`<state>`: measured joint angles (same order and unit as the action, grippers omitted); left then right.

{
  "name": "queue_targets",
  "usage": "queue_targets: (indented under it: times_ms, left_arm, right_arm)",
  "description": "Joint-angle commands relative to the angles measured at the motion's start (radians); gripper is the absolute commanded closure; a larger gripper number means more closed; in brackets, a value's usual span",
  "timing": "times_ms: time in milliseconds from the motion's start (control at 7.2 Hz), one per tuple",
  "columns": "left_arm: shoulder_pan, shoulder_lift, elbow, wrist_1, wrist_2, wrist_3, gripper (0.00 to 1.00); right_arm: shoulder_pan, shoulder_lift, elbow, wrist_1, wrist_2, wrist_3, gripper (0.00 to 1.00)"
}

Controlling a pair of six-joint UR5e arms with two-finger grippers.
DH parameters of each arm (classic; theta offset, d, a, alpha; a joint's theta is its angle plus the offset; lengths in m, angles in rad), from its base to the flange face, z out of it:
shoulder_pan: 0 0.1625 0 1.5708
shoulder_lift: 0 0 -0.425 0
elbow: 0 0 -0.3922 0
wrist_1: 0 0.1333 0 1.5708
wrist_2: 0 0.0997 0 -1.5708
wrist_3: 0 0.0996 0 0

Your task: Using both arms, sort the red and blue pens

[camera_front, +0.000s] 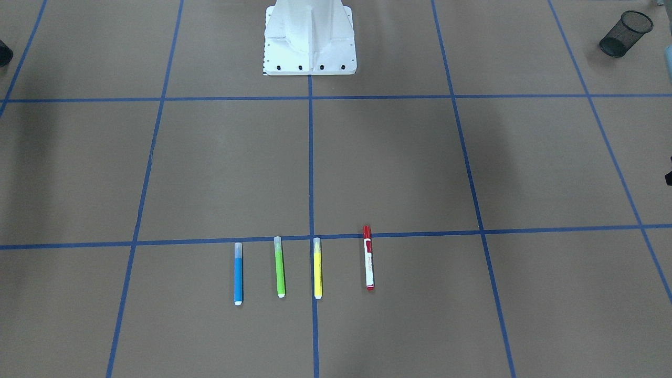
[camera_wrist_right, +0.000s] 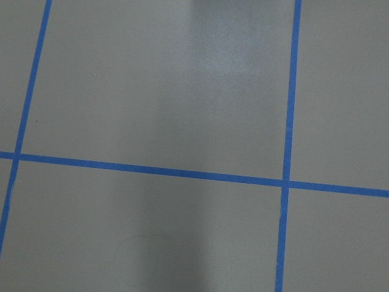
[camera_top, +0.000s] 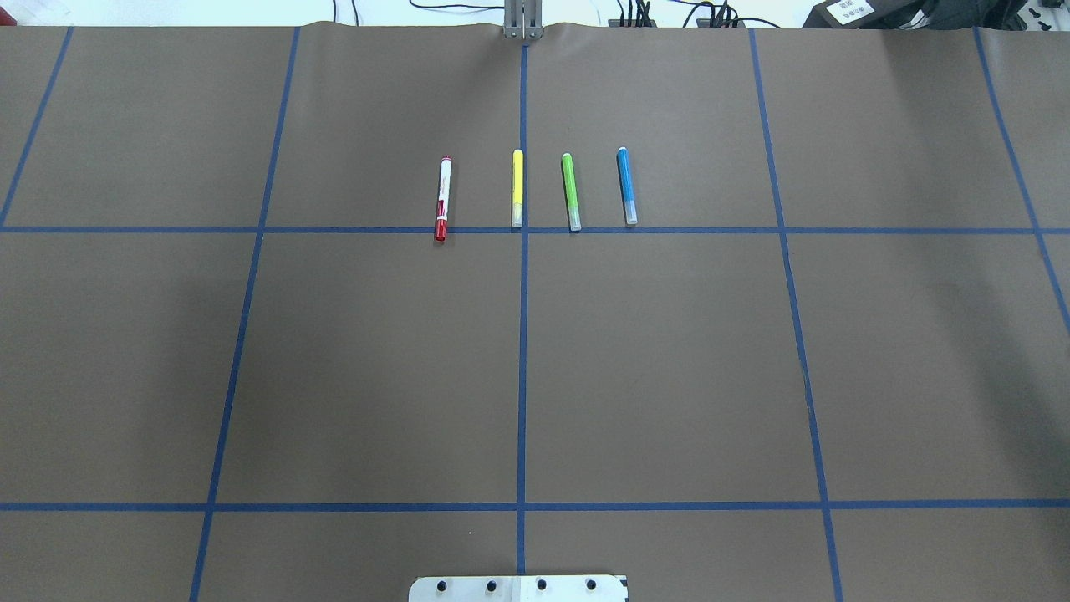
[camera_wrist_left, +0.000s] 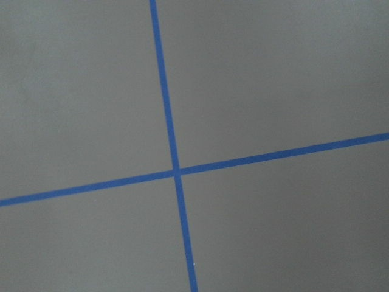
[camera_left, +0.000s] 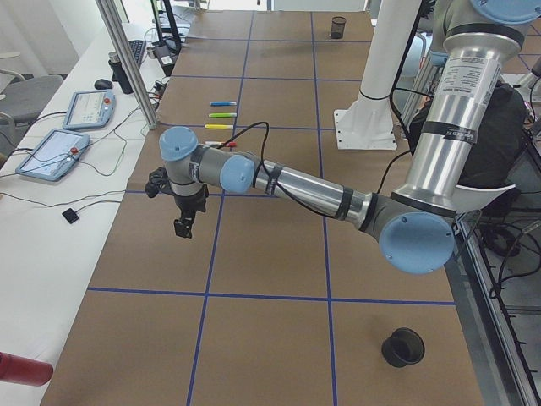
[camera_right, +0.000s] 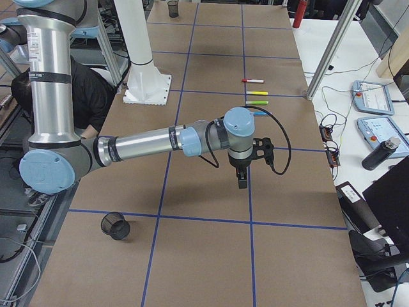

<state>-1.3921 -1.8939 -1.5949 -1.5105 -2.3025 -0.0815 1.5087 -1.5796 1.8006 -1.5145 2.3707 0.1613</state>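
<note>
My left gripper [camera_left: 183,228] hangs over bare table [camera_top: 376,359], well short of the pens. It shows only in the side view, so I cannot tell how wide its jaws stand; I see nothing between them. My left wrist camera gives only brown surface and a crossing of blue tape. Ahead, four markers lie in a parallel row along a tape line, apart from one another. Leftmost is the red pen [camera_top: 442,199], its red cap crossing the tape. Next come the yellow marker [camera_top: 517,188] and the green marker [camera_top: 571,191], which are not mine to sort, then the blue pen [camera_top: 626,186]. My right gripper [camera_right: 243,182] hovers likewise over bare table, jaw opening unreadable, apparently empty. I judge the sort not yet begun. Next, each arm should reach forward, left to red and right to blue, jaws across the barrel. A mesh cup [camera_left: 402,347] waits at my left end, another mesh cup [camera_right: 115,226] at my right.
</note>
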Motion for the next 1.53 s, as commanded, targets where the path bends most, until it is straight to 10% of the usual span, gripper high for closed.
queue_targets:
  times_ms: [0,694,1389]
  left_arm:
    - [0.103,-0.196,0.087,0.085,0.003,-0.116,0.0]
    - [0.416,-0.621,0.401,0.046,0.043,-0.545,0.0]
    - [0.591,-0.676,0.546,-0.215,0.182,-0.78,0.05]
  right_arm:
    - [-0.002,-0.013,-0.021,-0.004,0.01,0.003,0.01]
    - [-0.048,-0.017,-0.024,0.023,0.021,0.02,0.01]
    - [-0.203,0.191,-0.071,0.007,0.018,0.267,0.01]
